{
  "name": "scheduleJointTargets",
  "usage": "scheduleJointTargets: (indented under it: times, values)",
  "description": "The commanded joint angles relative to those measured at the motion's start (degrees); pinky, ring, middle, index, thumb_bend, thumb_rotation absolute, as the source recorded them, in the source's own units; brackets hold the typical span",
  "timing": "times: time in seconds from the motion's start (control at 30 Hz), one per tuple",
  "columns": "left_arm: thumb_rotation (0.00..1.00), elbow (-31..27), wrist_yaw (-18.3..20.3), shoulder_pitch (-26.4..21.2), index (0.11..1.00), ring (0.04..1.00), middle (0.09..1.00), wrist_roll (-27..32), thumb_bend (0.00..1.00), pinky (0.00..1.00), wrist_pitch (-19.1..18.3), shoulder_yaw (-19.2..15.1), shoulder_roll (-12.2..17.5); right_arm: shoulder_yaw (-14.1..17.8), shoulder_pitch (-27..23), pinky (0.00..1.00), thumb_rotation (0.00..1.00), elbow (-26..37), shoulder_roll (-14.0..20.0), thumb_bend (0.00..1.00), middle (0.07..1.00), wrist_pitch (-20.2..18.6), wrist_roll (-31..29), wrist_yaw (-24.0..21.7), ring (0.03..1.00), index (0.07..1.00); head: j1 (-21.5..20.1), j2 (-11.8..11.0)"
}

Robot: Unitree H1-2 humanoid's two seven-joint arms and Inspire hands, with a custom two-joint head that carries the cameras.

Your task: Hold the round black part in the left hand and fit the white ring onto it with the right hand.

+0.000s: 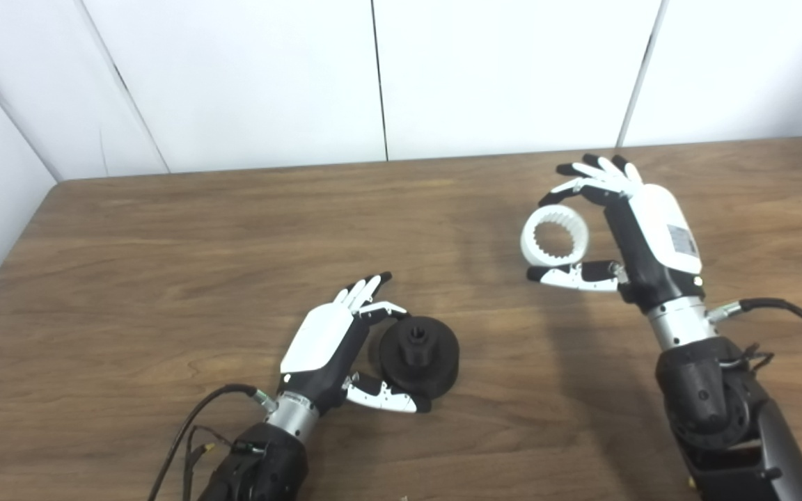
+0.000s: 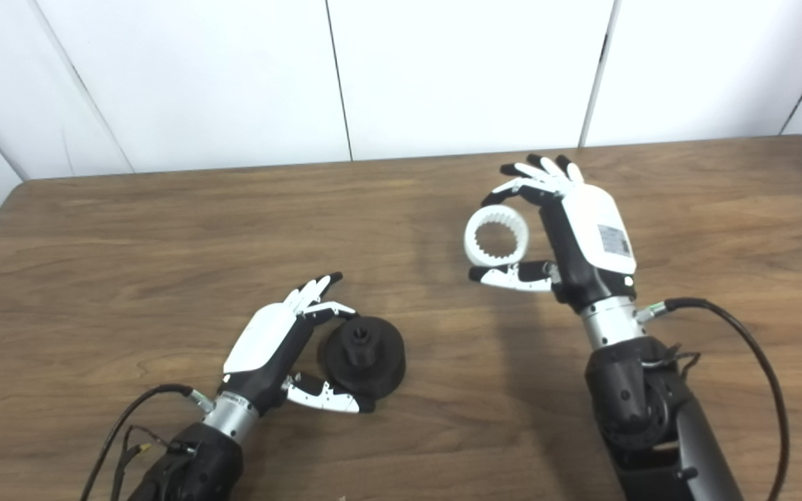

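The round black part (image 1: 418, 355) lies low at the table (image 1: 164, 264), hub facing up. My left hand (image 1: 335, 341) is shut on it, a finger curled over its far edge and the thumb against its near edge. My right hand (image 1: 645, 229) is to the right and farther back, raised above the table. It is shut on the white ring (image 1: 530, 240), pinched between thumb and a finger, its toothed bore facing the camera. The ring and the black part are well apart. Both show in the right eye view too: ring (image 2: 474, 243), black part (image 2: 365, 356).
White wall panels (image 1: 498, 69) stand behind the table's far edge. A black cable (image 1: 791, 309) loops off my right wrist, and another (image 1: 192, 417) off my left wrist at the near edge.
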State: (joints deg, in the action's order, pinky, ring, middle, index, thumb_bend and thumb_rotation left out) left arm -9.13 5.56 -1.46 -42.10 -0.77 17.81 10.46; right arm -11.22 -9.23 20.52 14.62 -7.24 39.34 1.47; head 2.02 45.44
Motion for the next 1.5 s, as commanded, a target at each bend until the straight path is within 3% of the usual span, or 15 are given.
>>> scheduleJointTargets:
  times: [0.0,0.47,0.87,1.47]
  values:
    - [0.33,0.0,-0.7,-1.5,0.616,1.000,1.000,-0.9,0.94,1.00,0.6,0.0,0.5,-0.1,-1.1,1.00,0.14,3.2,-0.7,0.52,0.831,2.5,-0.2,-0.3,0.918,0.482,0.0,0.2]
    - [0.33,0.2,-0.6,-1.6,0.613,1.000,1.000,-0.4,0.94,1.00,0.4,-0.1,0.4,-3.3,2.2,1.00,0.14,8.3,-5.8,0.52,0.827,2.5,1.7,-4.0,0.919,0.481,0.0,0.4]
    - [0.32,-0.2,-0.1,-1.6,0.614,1.000,1.000,-0.6,0.94,1.00,0.0,0.1,0.2,-7.0,4.4,1.00,0.14,7.5,-8.4,0.52,0.827,4.7,1.6,-5.3,0.917,0.482,-0.1,0.6]
    - [0.33,-0.5,0.2,-1.4,0.613,1.000,1.000,-1.2,0.94,1.00,-0.4,0.5,0.3,-11.1,4.8,0.98,0.14,1.4,-11.4,0.52,0.822,8.1,3.7,-4.5,0.918,0.482,0.6,1.1]
